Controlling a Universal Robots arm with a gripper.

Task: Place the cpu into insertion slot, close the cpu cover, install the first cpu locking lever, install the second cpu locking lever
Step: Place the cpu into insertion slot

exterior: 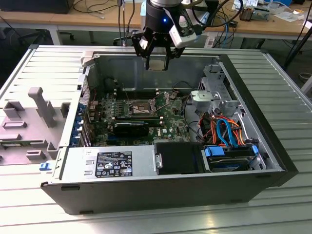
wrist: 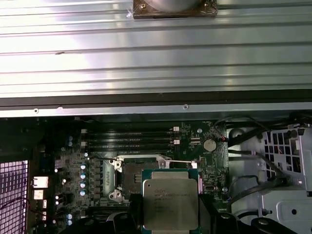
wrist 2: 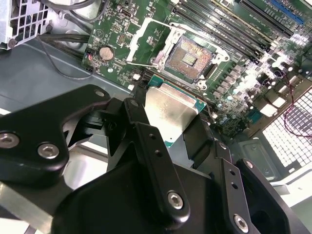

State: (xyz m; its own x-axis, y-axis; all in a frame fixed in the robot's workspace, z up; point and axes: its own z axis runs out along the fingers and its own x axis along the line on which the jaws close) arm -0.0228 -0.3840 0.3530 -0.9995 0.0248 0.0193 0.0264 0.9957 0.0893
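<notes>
An open computer case (exterior: 146,187) lay on its side with the green board (exterior: 168,124) facing up. Near the board's middle sat the slot (wrist 2: 189,57), a square socket with a dark, pin-covered centre. The cover (wrist 2: 138,46) appeared to be swung open beside it, leaving the socket bare. The gripper (exterior: 157,62) hovered high near the case's far wall, its black fingers (wrist 2: 141,122) clamped on opposite edges of the cpu (wrist: 170,204). The chip's dull metal top faced the wrist cameras and it was well apart from the slot.

Placing it well would likely mean holding the chip level and squaring its sides to the socket. It should then go straight down without sliding (the pins look easy to bend). The grip should probably loosen only once the chip sits flat inside the rim. The open cover and the cables (exterior: 222,129) on the exterior view's right would need clearance.

The case rested on a ribbed silver metal table (exterior: 273,209). A grey moulded block (exterior: 39,112) lay on the exterior view's left. Behind stood wooden desks (exterior: 73,19) strewn with wires.
</notes>
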